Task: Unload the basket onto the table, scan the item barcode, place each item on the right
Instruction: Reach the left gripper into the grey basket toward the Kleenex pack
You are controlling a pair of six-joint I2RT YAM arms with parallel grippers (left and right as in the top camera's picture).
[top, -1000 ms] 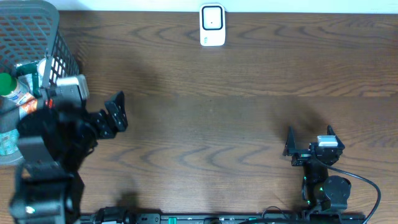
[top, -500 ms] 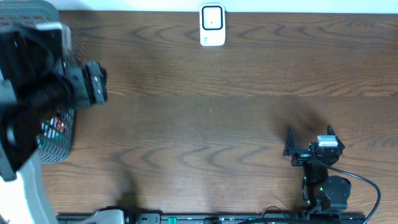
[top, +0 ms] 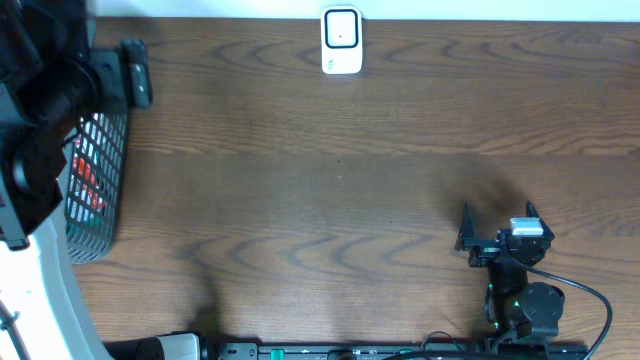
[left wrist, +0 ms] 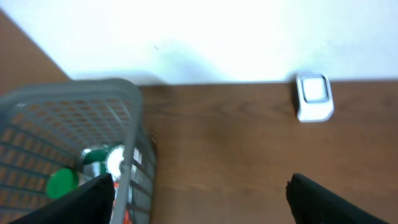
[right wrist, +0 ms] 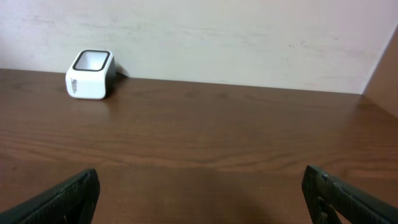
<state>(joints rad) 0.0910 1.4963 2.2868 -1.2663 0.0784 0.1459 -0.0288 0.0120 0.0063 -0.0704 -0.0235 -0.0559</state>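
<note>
Looking down on a dark wood-grain table [top: 340,200] backed by a pale wall. Finding the left gripper [left wrist: 200,180] up at the far left corner, its two fingers spread wide apart and clasping nothing, grey mesh and bare wood showing between them. Hovering high above the level of the rim of a grey mesh basket [left wrist: 74,96], on the side facing the middle of the table; not managing to tell whether over the rim or just beside it. Spotting inside that basket a green-capped item [left wrist: 61,182], low against the mesh, with a white-and-green piece [left wrist: 115,158] just beside it, both too blurred for reading any barcode. Catching red patches [top: 88,190] through the basket wall from overhead. Holding none of the contents. Moving outward along the back edge, meeting a small white barcode scanner [top: 341,40] standing near the wall, well apart from the basket. Turning to the near right side, finding the right gripper [top: 498,212] low over the table, fingers likewise wide and empty, pointing toward the wall, with the scanner far ahead and off to its left.
</note>
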